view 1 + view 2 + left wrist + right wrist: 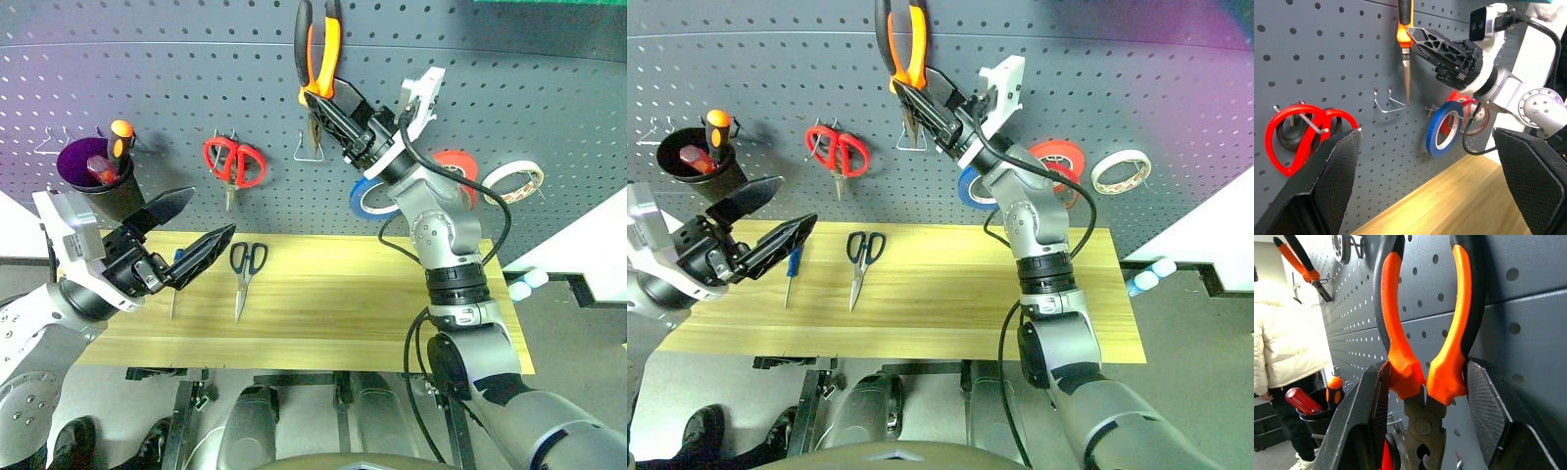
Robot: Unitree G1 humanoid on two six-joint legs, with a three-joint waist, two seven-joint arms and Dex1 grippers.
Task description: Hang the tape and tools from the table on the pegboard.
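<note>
My right gripper (325,100) is shut on the black-and-orange pliers (331,51) at their joint. It holds them against the pegboard (549,88), handles up and nose down, just above a wire hook (309,149). The blue tape (370,199) hangs on the pegboard behind my right wrist. On the table (333,304) lie the black-handled scissors (245,266) and the small blue-handled screwdriver (792,262), both at the left. My left gripper (211,215) hovers open over the table's left end, with nothing between its fingers.
Red-handled scissors (233,162) hang left of the wire hook. A black cup (98,181) with red and orange screwdriver handles sits at the board's far left. A red tape roll (460,168) and a white roll (514,179) hang at the right. A person in a white jacket (1283,333) stands beyond the board.
</note>
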